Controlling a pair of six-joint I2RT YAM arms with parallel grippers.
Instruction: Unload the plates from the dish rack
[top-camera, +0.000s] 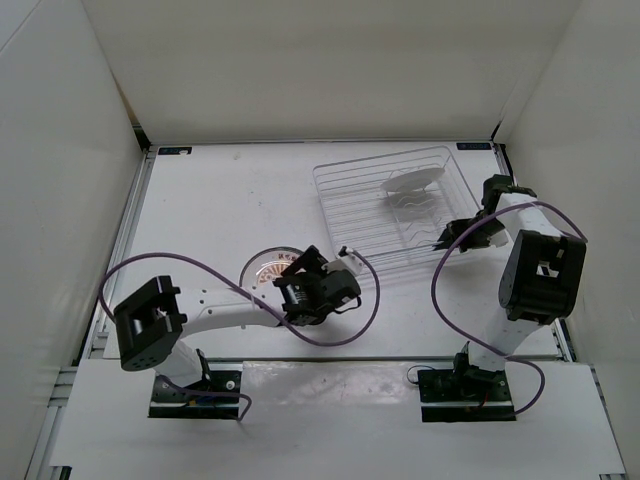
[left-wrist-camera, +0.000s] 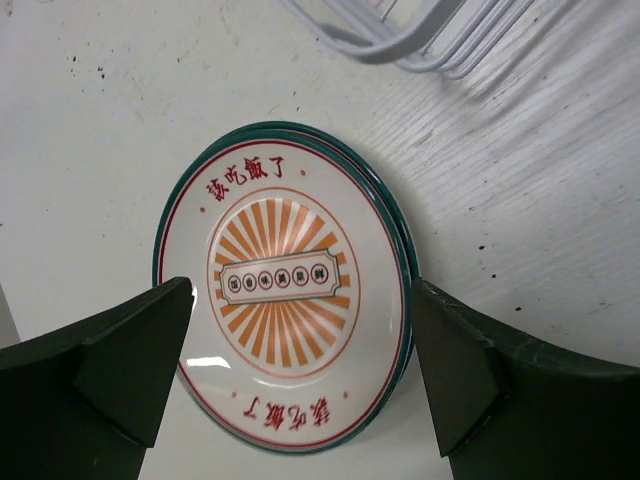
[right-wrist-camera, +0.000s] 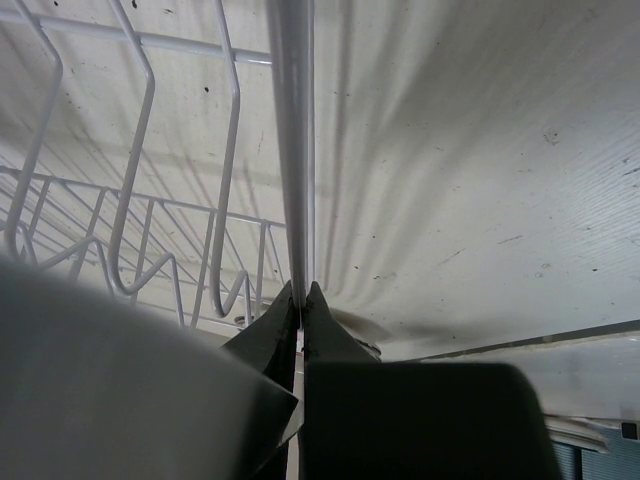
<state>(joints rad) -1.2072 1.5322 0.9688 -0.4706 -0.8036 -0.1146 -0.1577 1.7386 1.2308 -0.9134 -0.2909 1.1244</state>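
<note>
The sunburst plate (top-camera: 268, 266) lies flat and face up on the table, left of the dish rack (top-camera: 345, 215). In the left wrist view the plate (left-wrist-camera: 283, 285) sits between my fingers. My left gripper (top-camera: 292, 272) is open and empty, hovering over it (left-wrist-camera: 300, 300). The white plate (top-camera: 412, 185) leans on edge among the tines at the rack's far right. My right gripper (top-camera: 450, 236) is shut on the rack's near-right rim wire (right-wrist-camera: 290, 150), the fingertips pinched around it (right-wrist-camera: 302, 292).
A corner of the rack (left-wrist-camera: 400, 40) shows just beyond the sunburst plate. White walls close in the table on the left, back and right. Purple cables loop beside both arms (top-camera: 440, 290).
</note>
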